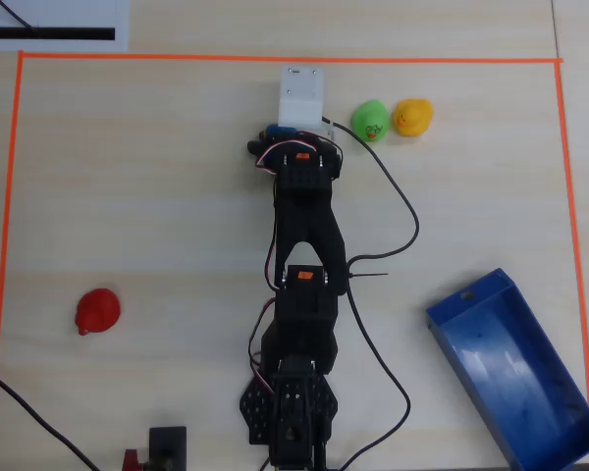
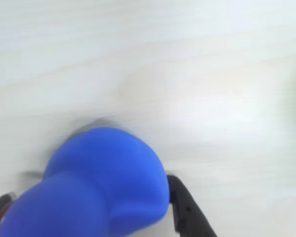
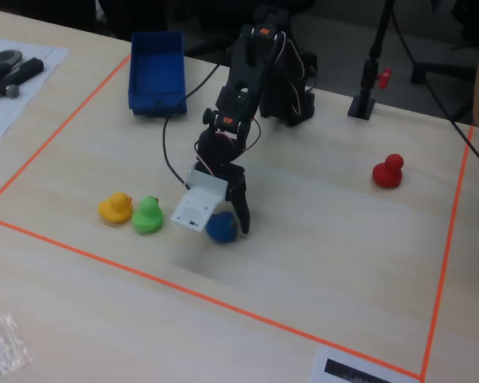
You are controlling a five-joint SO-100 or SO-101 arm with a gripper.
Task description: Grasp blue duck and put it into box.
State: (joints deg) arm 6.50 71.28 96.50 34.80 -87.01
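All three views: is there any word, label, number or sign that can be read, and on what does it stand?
No text is readable.
The white sheet with a black bar at the table edge: any print is too small to read.
The blue duck, the box and the hand show no lettering.

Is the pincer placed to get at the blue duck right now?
Probably yes: the pincer straddles the blue duck, one finger beside it, and the green duck sits clear.

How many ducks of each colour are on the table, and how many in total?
Blue duck: 1
Green duck: 1
Yellow duck: 1
Red duck: 1
Total: 4
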